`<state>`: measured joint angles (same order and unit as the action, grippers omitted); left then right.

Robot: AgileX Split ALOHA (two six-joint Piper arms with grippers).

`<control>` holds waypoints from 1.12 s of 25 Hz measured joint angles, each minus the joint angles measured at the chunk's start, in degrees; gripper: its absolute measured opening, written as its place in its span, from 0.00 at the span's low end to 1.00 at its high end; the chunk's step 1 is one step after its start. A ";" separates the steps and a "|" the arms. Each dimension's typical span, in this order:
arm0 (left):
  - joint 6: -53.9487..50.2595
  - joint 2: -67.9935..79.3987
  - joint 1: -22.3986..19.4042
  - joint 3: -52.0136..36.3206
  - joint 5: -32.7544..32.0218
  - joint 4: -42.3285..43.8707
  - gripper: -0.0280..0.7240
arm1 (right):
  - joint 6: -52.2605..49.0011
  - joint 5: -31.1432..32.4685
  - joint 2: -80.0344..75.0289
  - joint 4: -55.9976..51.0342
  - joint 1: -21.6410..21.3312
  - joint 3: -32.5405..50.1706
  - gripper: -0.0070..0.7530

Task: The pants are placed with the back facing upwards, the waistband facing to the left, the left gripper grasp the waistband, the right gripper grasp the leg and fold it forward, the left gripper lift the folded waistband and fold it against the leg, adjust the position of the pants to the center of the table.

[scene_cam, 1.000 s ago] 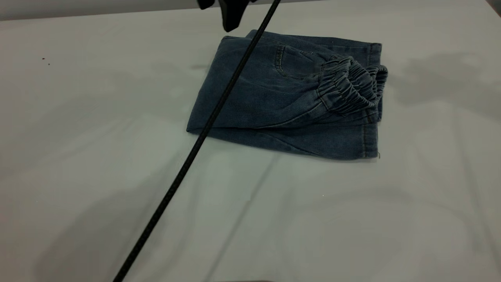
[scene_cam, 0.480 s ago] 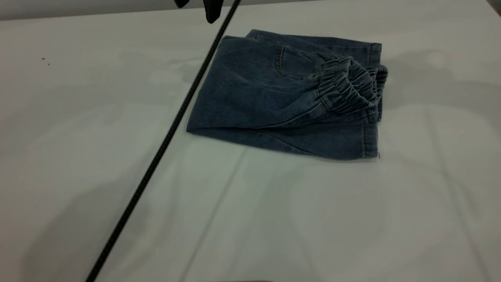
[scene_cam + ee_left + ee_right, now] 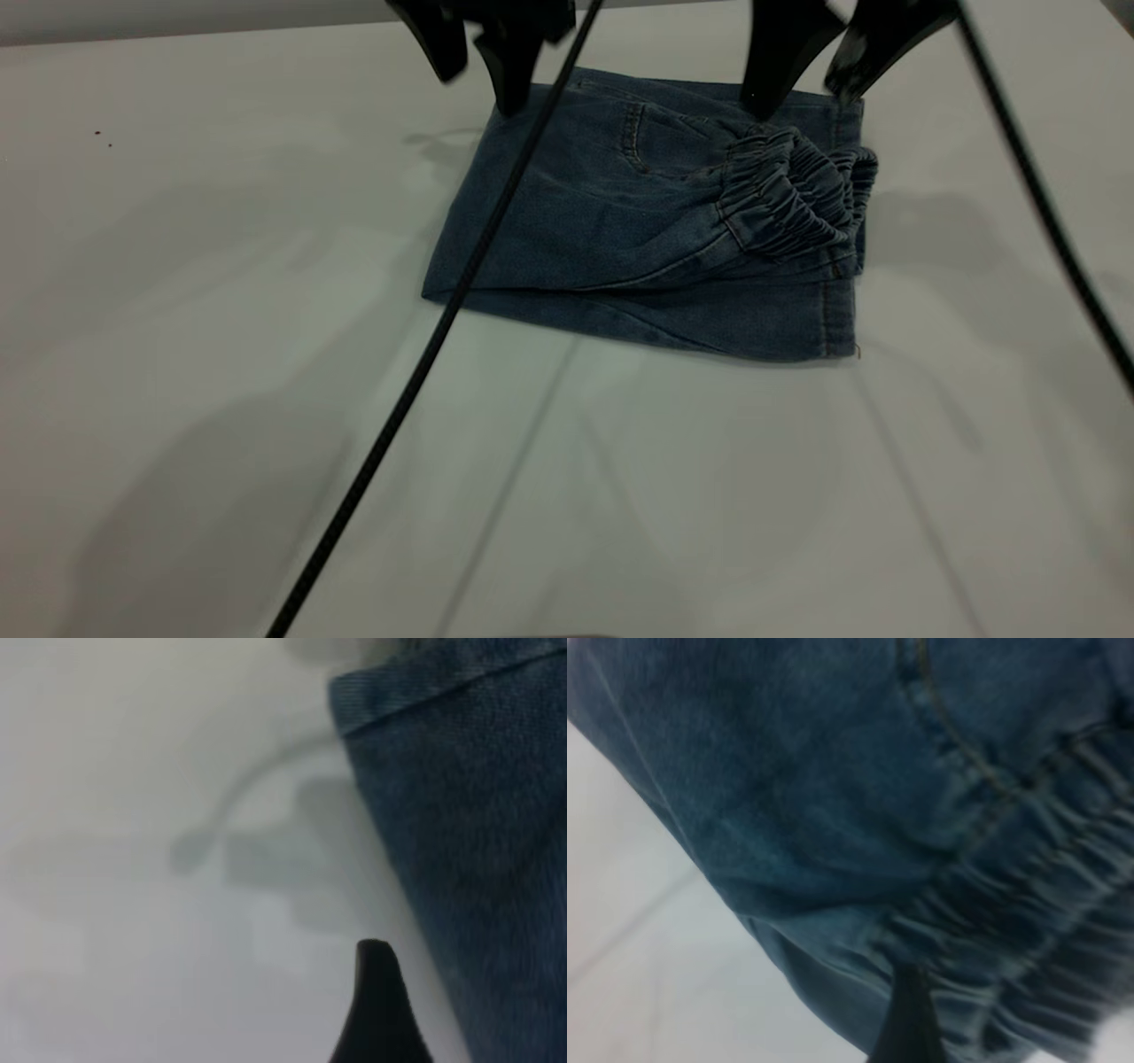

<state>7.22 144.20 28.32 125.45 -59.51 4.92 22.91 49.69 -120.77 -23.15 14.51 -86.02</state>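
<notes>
Now we judge folds done, centring step due: pants [image 3: 656, 221] sit far on table [image 3: 177, 354]; left gripper [image 3: 478, 62] & right gripper [image 3: 811, 62] both spread, must grip far edge.

Blue denim pants [image 3: 647, 221] folded flat, waistband atop.
</notes>
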 joint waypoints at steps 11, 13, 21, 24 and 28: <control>8.16 1.70 0.00 0.00 4.15 -7.81 0.64 | -5.03 -1.84 -7.88 1.50 3.99 -0.09 0.66; 9.34 1.82 -0.01 0.00 4.15 -8.42 0.64 | -5.84 -2.11 -8.89 1.54 4.12 -0.09 0.66; 10.26 2.03 -0.05 0.00 4.94 -9.58 0.64 | -7.10 -2.66 -8.94 1.61 4.34 -0.47 0.66; 10.15 2.97 -0.05 0.00 5.27 -9.58 0.64 | -7.10 -3.12 -8.94 1.61 4.34 -0.52 0.66; 9.69 4.68 -0.05 0.00 4.66 -9.64 0.64 | -7.24 -3.98 -9.03 2.20 4.34 -0.52 0.66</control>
<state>16.91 148.88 28.27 125.45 -54.85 -4.72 15.67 45.71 -129.81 -20.95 18.85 -86.53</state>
